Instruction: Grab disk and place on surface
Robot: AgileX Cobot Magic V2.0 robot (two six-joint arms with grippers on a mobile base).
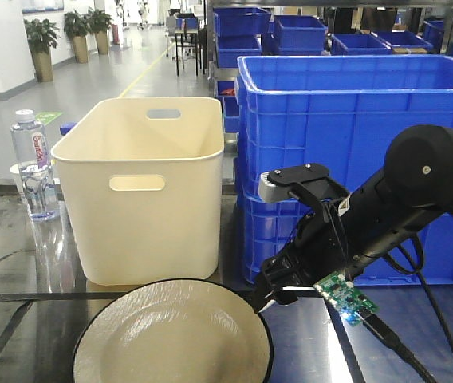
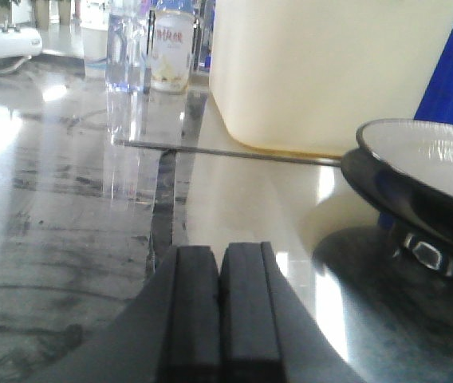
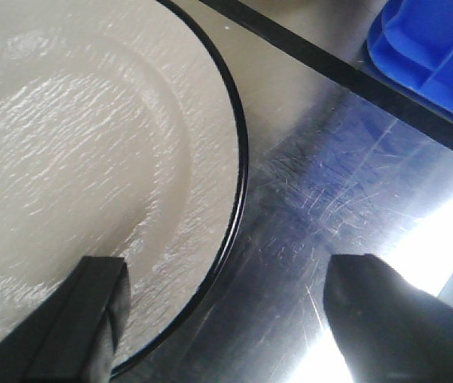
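The disk (image 3: 75, 159), a cream plate with a black rim, sits raised above the glossy tabletop (image 3: 330, 215). The right gripper (image 3: 226, 307) has its jaws wide apart, straddling the rim's right edge. The left gripper (image 2: 222, 307) jaws are pressed together, empty.

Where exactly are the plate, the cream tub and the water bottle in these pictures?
Plate (image 1: 171, 339): front view, on the middle of its cream face.
Cream tub (image 1: 143, 231): front view, on its near wall below the handle slot.
Water bottle (image 1: 35, 171): front view, on its clear body under the label.
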